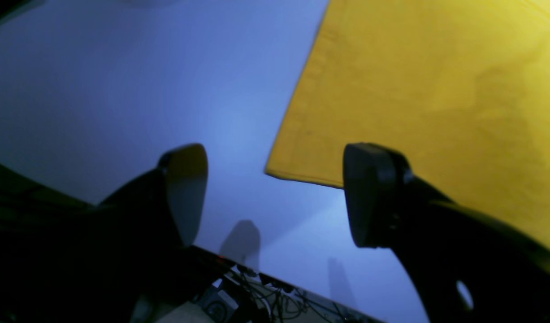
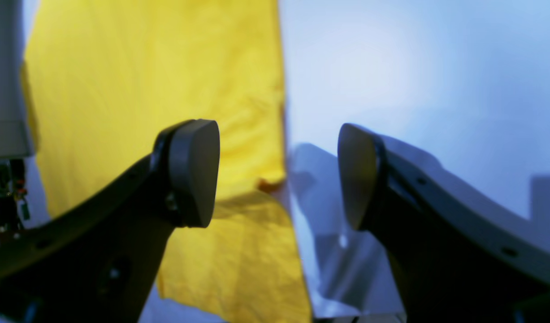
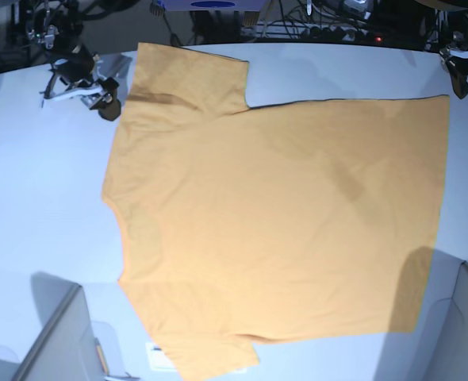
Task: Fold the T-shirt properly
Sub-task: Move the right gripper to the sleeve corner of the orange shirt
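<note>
Base view, near edge: two grey upright panels rise at the lower corners, one on the view's left [image 3: 59,337], one on the view's right [image 3: 464,317]. A small white label [image 3: 161,355] lies on the table just beside the shirt's near sleeve.

The large plain orange-yellow short-sleeved cloth T-shirt [image 3: 274,222] lies spread flat and unfolded on the pale bluish-white table [image 3: 36,198], covering most of the middle. Its neckline side is toward the view's left, its hem toward the view's right. One sleeve points to the near edge, the other to the far edge. Faint darker patches show on the cloth near the far sleeve and the centre.

Far left of the base view: the right gripper [image 3: 99,91], black with white parts, sits just beside the far sleeve's shoulder. In its wrist view the right gripper [image 2: 279,175] has its jaws spread wide, nothing between them; the shirt's edge runs under the gap, with a small fold in the cloth.

Far right of the base view: the left gripper [image 3: 462,75], by the hem's far corner. In its wrist view the left gripper [image 1: 275,193] is released, jaws wide apart, hovering over bare table with the shirt corner [image 1: 283,172] just beyond the gap.

Behind the table: tangled dark cables [image 3: 313,20].
</note>
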Robot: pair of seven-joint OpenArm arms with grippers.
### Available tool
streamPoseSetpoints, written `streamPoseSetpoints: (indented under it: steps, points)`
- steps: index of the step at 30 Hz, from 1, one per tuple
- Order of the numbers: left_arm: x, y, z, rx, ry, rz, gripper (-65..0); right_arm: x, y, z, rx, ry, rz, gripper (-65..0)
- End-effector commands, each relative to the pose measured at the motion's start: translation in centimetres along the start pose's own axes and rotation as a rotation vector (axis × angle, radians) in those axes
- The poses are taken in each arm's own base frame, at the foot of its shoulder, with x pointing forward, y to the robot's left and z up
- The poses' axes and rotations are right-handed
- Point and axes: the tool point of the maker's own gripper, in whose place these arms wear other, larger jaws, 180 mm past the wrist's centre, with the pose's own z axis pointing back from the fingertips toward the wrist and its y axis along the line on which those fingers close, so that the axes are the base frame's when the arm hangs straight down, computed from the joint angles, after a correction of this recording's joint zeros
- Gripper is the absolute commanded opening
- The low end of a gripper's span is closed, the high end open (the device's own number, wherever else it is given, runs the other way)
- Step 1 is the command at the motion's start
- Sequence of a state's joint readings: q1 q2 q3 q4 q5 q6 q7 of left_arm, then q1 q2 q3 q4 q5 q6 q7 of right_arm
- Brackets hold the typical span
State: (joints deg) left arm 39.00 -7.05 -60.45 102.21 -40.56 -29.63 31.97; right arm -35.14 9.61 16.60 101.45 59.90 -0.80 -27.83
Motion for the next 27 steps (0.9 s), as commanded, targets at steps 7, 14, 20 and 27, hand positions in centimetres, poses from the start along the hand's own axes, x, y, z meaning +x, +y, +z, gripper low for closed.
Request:
streamPoseSetpoints:
  steps: [7, 14, 20, 27]
  points:
    - [-0.2, 1.7, 0.4, 0.028, -0.009, 0.019, -19.4, -1.2, 0.3, 0.0, 0.018, 0.080, 0.002, -26.3]
    - [-0.9, 2.2, 0.3, 0.037, 0.007, 0.036, -19.4, -4.8, 1.6, -1.0, 0.048, 0.181, -0.023, -26.4]
    - [-1.3, 2.3, -0.6, 0.040, -0.001, 0.082, -19.4, -6.3, 2.5, -1.2, 0.071, 0.229, 0.018, -26.9]
    - [-2.9, 3.1, -1.6, 0.053, 0.021, 0.145, -19.4, -6.3, 2.5, -1.2, 0.072, 0.237, 0.023, -56.4]
